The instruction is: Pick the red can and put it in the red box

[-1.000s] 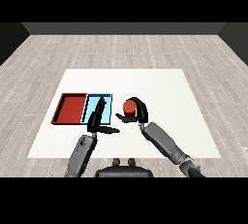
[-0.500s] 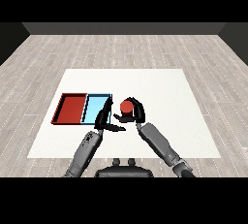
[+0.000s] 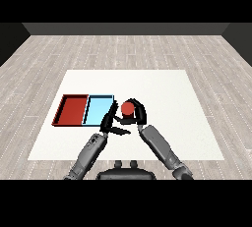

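**Red can held by right hand, just right of the blue tray**

- Nearest: two grey forearms are seen coming in from the lower corners and converging toward the table centre.
- Left hand (image 3: 110, 122): fingers are held straight and relaxed, pointing up and forward, nothing is grasped. It is placed just left of the right hand, with its fingertips close to the far right corner of the blue tray. Contact with the can cannot be told.
- Right hand (image 3: 136, 113): fingers are curled round the red can (image 3: 127, 108), which is gripped from its right and far side. The can's red top is seen between the curled fingers and the left hand.
- Whether the can is lifted or resting on the white table (image 3: 172, 98) cannot be told from this view.
- Blue tray (image 3: 100, 109): located just left of both hands, touching the red tray along one side. Nothing is seen in its visible part.
- Red tray (image 3: 73, 110): located further left of the left hand, beyond the blue tray, well apart from the can. The can is not in it.
- Farthest: the far part of the table is bordered by a grey plank floor (image 3: 128, 49).
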Controlling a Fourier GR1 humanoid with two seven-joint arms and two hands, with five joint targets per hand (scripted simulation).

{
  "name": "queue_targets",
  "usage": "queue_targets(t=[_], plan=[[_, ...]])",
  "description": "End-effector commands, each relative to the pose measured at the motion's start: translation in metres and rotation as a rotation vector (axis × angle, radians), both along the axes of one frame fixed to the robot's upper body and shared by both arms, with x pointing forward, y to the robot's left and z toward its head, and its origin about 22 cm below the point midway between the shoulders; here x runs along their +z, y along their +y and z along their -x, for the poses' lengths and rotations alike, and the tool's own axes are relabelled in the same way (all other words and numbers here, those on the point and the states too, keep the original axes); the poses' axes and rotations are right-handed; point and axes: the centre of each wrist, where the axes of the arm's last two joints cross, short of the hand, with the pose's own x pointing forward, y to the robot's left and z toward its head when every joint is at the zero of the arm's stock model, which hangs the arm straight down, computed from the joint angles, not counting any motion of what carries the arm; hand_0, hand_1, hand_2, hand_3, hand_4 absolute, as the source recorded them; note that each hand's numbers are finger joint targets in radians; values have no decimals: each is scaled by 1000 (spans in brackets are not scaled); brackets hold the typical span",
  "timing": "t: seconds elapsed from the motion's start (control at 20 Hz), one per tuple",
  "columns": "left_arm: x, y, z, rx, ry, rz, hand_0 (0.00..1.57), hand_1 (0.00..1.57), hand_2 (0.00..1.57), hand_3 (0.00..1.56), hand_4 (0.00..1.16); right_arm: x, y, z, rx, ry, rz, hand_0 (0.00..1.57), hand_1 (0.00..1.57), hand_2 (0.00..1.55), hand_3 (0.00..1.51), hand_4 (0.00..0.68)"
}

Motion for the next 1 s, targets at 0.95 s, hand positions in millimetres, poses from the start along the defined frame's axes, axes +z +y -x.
queue_targets(t=[0.95], plan=[[-3, -36, -23, -34, -18, 23, 0, 0, 0, 0, 157, -2, 34, 16, 106, 16, -34, 1476, 1476, 1458, 1371, 642]])
